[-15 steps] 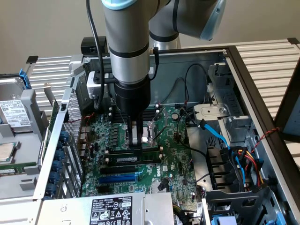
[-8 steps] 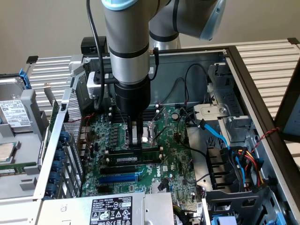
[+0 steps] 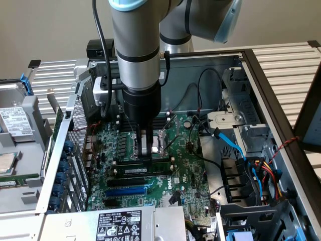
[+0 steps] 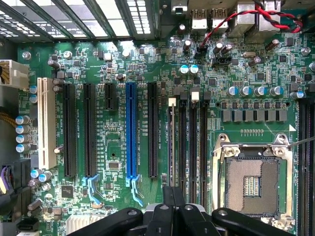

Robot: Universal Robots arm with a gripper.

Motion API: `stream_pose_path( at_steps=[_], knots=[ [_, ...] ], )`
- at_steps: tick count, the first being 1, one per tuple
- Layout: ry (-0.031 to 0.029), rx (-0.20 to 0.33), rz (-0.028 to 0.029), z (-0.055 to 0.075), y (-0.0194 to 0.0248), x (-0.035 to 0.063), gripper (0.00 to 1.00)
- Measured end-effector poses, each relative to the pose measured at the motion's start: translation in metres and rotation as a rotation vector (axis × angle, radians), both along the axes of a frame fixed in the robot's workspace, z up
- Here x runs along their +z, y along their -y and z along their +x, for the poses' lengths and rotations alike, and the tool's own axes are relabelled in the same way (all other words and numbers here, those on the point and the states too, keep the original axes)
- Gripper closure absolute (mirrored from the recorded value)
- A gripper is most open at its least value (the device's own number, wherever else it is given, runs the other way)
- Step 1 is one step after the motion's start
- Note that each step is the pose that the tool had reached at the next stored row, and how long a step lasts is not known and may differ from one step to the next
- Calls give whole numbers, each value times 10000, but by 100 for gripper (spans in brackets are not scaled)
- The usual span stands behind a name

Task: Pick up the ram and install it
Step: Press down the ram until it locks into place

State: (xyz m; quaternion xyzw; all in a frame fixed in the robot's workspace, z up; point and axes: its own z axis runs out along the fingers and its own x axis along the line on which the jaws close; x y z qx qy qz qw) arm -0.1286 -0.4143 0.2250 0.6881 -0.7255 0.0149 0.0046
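The arm stood vertical over the motherboard [image 3: 150, 165], its closed gripper [image 3: 146, 156] pressing the ram [image 3: 143, 170] in its slot.

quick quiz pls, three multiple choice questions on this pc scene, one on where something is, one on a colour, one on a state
1. Where is the gripper?
A. over the hard drive outside the case
B. over the memory slots beside the CPU socket
C. over the power supply label

2. What colour is the one long expansion slot that stands out among the black ones?
A. blue
B. red
C. yellow

3. How do the gripper's fingers stand?
A. spread wide apart
B. clamped around a cable
C. shut, pressed together

Answers:
1. B: the exterior view shows the arm reaching down onto the motherboard at the memory slots, next to the socket.
2. A: the wrist view shows one blue slot between black ones.
3. C: the wrist view shows the two fingers side by side with no gap.
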Motion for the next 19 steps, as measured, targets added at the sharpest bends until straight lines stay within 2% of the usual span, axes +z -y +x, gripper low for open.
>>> stream_pose_path(
  at_steps=[4, 9, 12, 19],
  knots=[
    [19, -1, 3, 2, -2, 37, 89],
    [1, -8, -62, 1, 0, 197, 89],
    [-1, -8, -89, 0, 0, 258, 89],
    [1, -9, -99, 0, -1, 276, 89]
  ],
)
